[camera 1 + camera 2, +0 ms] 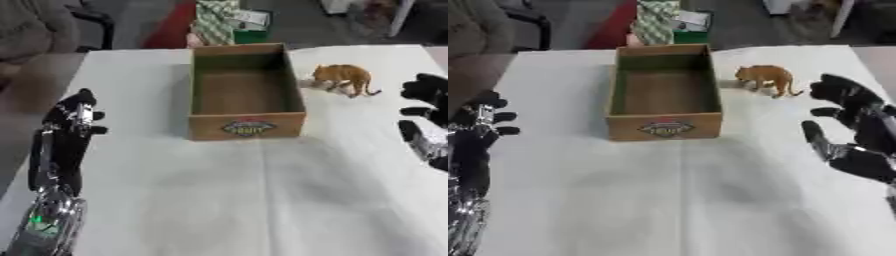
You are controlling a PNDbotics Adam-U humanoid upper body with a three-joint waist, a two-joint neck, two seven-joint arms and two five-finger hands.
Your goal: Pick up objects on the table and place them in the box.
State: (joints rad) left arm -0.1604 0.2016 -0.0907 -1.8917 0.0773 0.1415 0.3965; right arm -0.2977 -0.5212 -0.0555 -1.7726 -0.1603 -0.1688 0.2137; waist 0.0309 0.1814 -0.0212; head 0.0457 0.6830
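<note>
My left hand (74,117) is raised over the left edge of the counter, its dark fingers (86,96) pointing level toward the box and slightly curled, holding nothing. The silver forearm (48,225) below it runs down toward the near left corner. My right hand (859,130) hangs over the right edge of the counter, palm turned inward, fingers (837,90) spread and relaxed, thumb (815,137) apart from them, empty.

— Where's the box (247,95) from my seat?
— Mid-table (227,200), far half. The toy animal (766,77) stands just right of it, apart from its wall.
— My hands?
— Left hand (74,117) left of the box, right hand (855,125) right, nearer me than the toy.
</note>
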